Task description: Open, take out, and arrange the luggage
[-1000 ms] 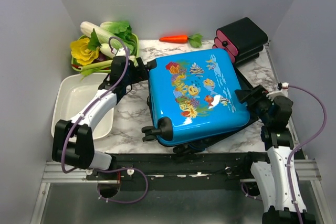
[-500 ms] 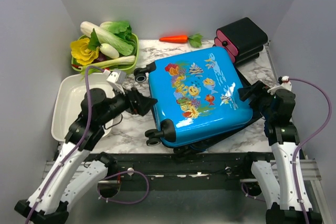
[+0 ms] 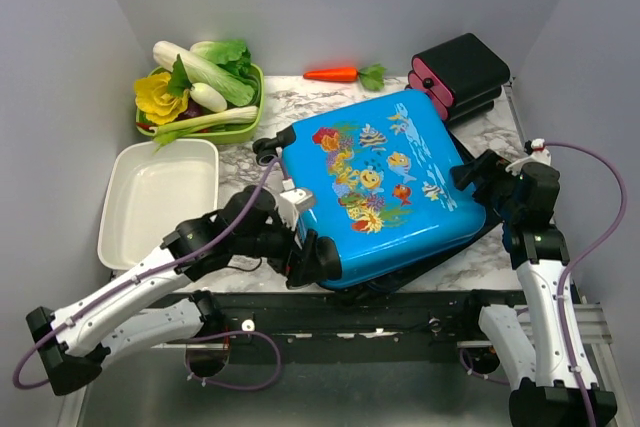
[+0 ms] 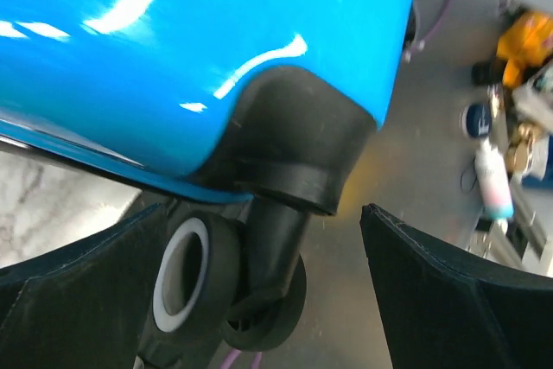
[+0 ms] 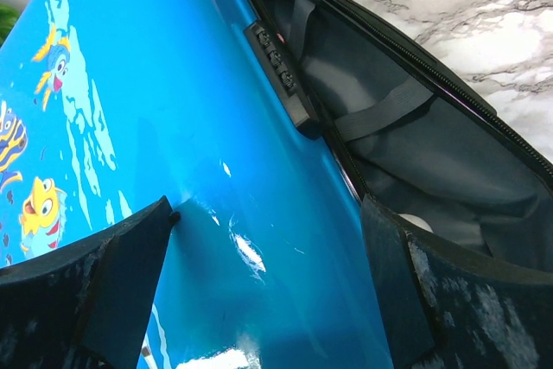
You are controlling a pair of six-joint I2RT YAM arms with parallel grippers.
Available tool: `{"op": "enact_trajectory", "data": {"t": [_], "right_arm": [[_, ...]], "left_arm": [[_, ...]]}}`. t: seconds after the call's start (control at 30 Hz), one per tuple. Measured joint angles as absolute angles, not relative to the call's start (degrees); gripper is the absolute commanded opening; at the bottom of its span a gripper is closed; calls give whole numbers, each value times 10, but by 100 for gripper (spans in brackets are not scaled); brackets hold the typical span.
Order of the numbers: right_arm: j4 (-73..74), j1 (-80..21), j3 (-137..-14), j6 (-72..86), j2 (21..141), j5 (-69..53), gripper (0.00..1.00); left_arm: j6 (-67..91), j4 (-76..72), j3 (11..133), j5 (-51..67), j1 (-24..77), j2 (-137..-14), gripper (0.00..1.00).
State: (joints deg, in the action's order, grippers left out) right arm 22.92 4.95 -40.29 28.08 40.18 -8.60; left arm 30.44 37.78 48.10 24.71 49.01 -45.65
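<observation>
**Item: luggage** (image 3: 385, 187). Small bright-blue hard-shell case with fish and flower prints and black trim. It lies flat at the middle of the marble worktop (image 3: 300, 102), printed side up, and is the largest piece on it. The upper shell stands ajar along its right edge. The right wrist view shows the dark grey lining (image 5: 432, 170) with a strap across it under the raised rim, and a black combination lock (image 5: 281, 75) set on that rim. A black caster (image 4: 194, 287) with a pale hub hangs under the near-left corner.

**At the luggage, near-left corner:** left gripper (image 3: 300, 245), jaws released and spread wide. The caster and its housing sit between them (contact cannot be told from the wrist view).

**At the luggage, right edge:** right gripper (image 3: 480, 175), jaws released and wide apart. One finger is over the blue shell and the other over the open lining, with the rim between them; nothing is clamped.

**Behind the luggage, right:** black box (image 3: 460, 72) with pink drawer fronts, close to the far-right corner of the case.

**Behind the luggage, centre:** orange carrot (image 3: 345, 74) with a green top, lying apart from the case.

**Behind the luggage, left:** green basket (image 3: 255, 97) heaped with leafy vegetables and a yellow flower.

**Left of the luggage:** white tray (image 3: 158, 202), just in front of the basket.
</observation>
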Motion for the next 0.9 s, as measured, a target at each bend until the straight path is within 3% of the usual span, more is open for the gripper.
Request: {"op": "enact_trajectory", "data": {"t": [0.2, 0.27, 0.3, 0.33, 0.4, 0.43, 0.6, 0.9], "right_arm": [[228, 50, -403, 279, 404, -86, 98], [228, 50, -403, 278, 405, -87, 98], [228, 50, -403, 278, 405, -87, 98], [228, 50, -403, 278, 405, -88, 98], [228, 50, -403, 278, 405, -91, 98], [227, 50, -403, 278, 405, -92, 98], [229, 50, -403, 276, 405, -94, 98], [238, 50, -449, 272, 377, -65, 97]], "left_arm": [[290, 441, 509, 195, 579, -501, 99], [285, 458, 512, 186, 587, -502, 90], [283, 461, 512, 183, 587, -502, 77], [283, 465, 514, 181, 590, -504, 46], [280, 465, 517, 177, 591, -511, 19], [269, 460, 520, 179, 593, -517, 0], [256, 418, 542, 185, 616, -529, 0], [295, 382, 616, 57, 624, -463, 0]]}}
